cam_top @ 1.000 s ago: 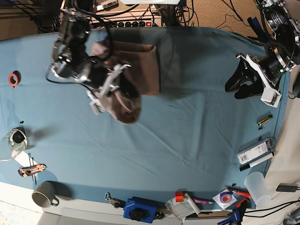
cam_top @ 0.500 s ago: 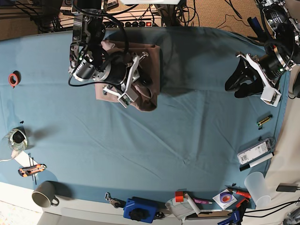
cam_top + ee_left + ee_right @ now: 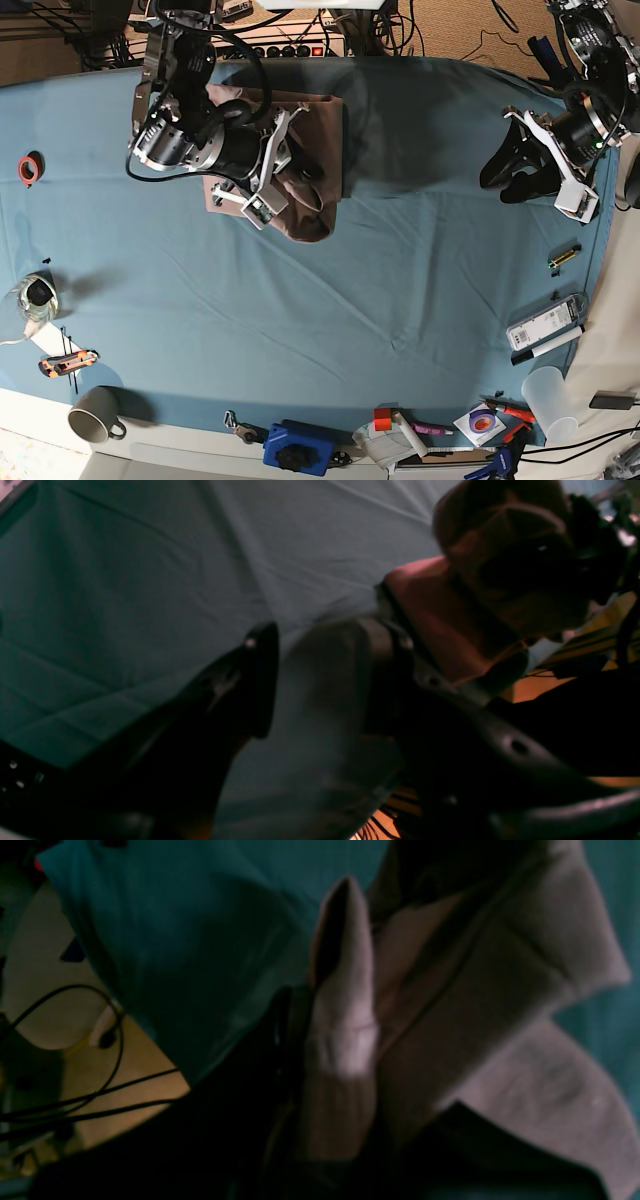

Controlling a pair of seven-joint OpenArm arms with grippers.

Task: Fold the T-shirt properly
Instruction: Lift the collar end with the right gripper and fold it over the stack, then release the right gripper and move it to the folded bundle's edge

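Observation:
The mauve T-shirt lies folded into a small thick packet on the teal cloth at the back left, its lower end bunched into a rounded lump. My right gripper sits on top of it. In the right wrist view a ridge of T-shirt stands up between the dark jaws, touching one finger; whether it is pinched does not show. My left gripper hovers far to the right, open and empty. The left wrist view shows its fingers spread, with the T-shirt in the distance.
A power strip and cables lie just behind the shirt. Red tape roll, a jar and a cutter sit at the left edge. A mug, blue box, plastic cup and white device line the front and right.
The right arm carried the hanging end of the shirt to the right and slightly back, then drew slightly left. The left arm stayed put.

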